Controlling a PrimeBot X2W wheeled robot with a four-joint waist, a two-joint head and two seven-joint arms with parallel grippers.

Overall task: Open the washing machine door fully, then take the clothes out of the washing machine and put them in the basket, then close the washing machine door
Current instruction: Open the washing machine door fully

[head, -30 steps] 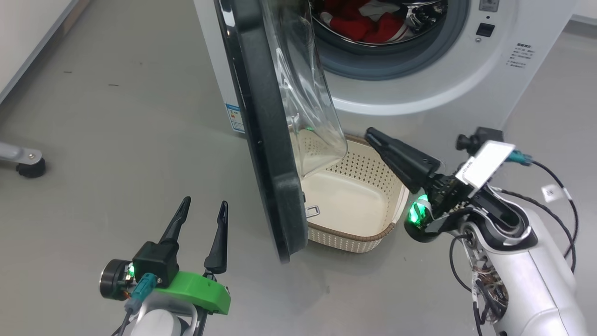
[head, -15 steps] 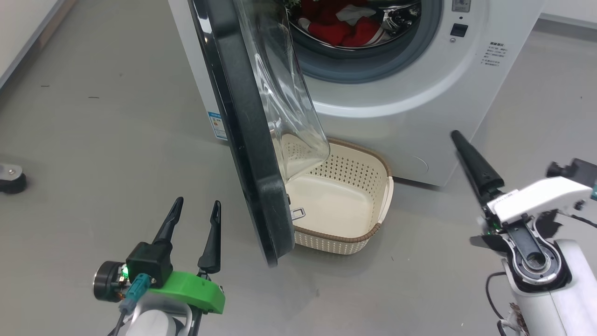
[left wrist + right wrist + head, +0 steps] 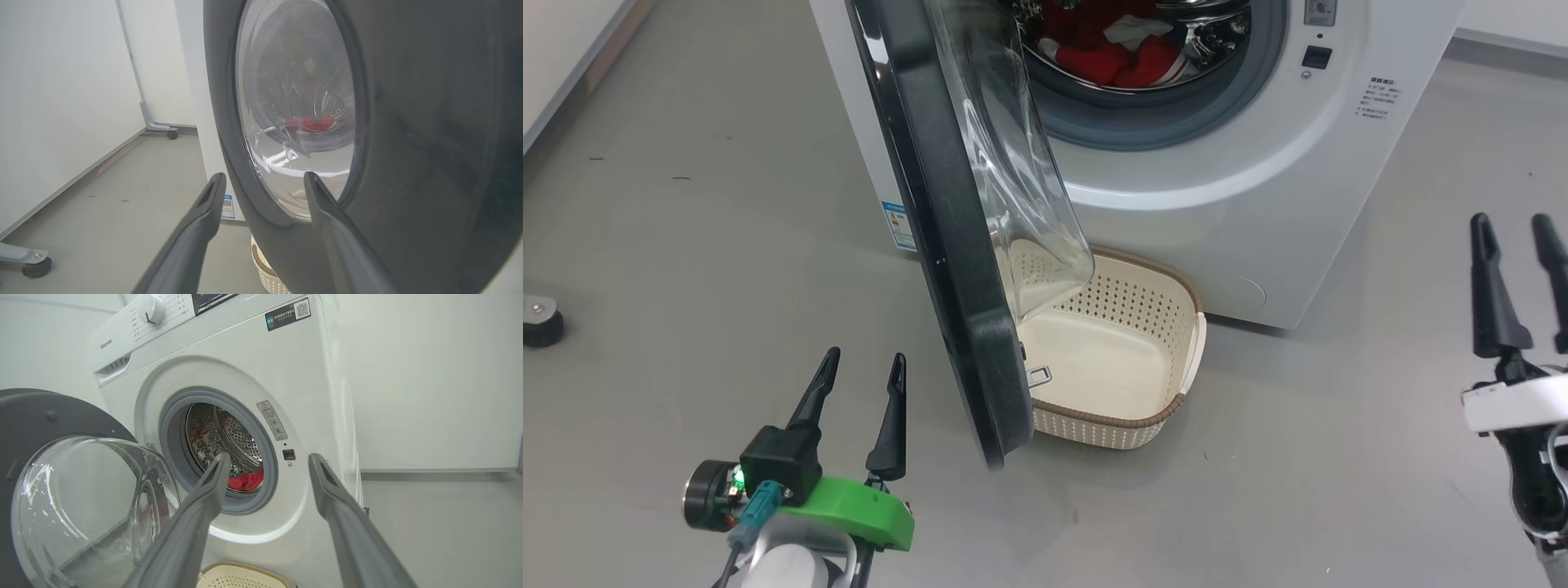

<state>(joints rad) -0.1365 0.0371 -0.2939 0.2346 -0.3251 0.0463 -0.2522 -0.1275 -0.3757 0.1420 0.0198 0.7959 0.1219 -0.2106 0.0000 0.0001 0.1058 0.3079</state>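
The washing machine door (image 3: 947,245) stands partly swung out, edge-on in the head view. Its glass bowl hangs over the basket (image 3: 1094,431) and hides that basket's 9 o'clock side. The clothes (image 3: 1111,53) lie in the drum at 12 o'clock, their top cut off by the frame; through the door glass they show as a red blur. The basket sits on the grey floor (image 3: 727,204) just before the washing machine (image 3: 1225,204). A caster (image 3: 539,322) stands at 9 o'clock. The left gripper (image 3: 865,356), at 7 o'clock, is spread and empty beside the door's outer face. The right gripper (image 3: 1509,219), at 4 o'clock, is also spread and empty, partly cropped, with floor between it and the basket.
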